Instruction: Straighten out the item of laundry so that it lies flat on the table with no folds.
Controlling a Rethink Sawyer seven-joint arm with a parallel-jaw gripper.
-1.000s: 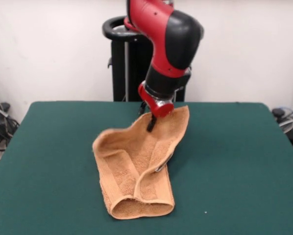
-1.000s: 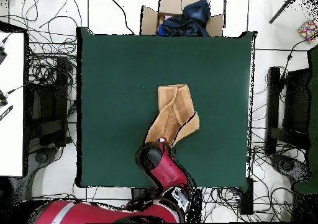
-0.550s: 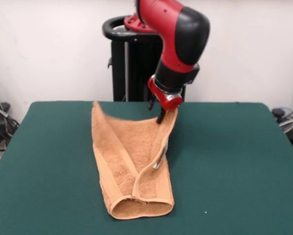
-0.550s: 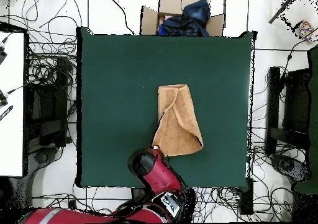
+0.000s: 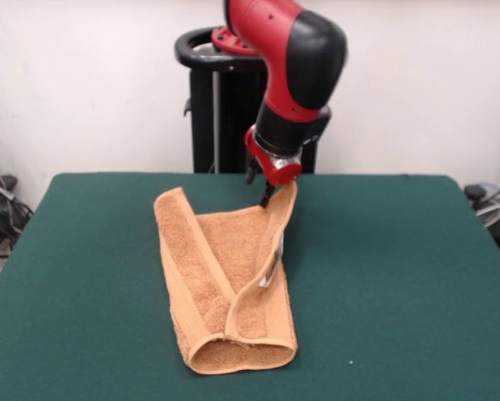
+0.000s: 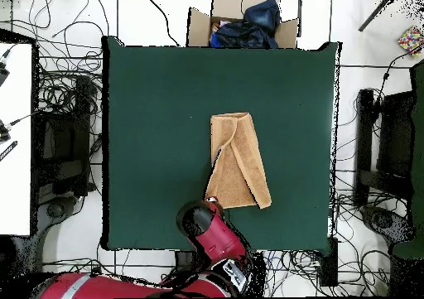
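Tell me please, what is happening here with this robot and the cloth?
The red and black Sawyer arm is working on an orange-tan terry towel on the green table. Its gripper is open at one far corner of the towel, which is raised above the table. The rest of the towel lies on the table but is not flat: both long sides are folded inward over the middle, and the near end is doubled over. So the straightening is not finished.
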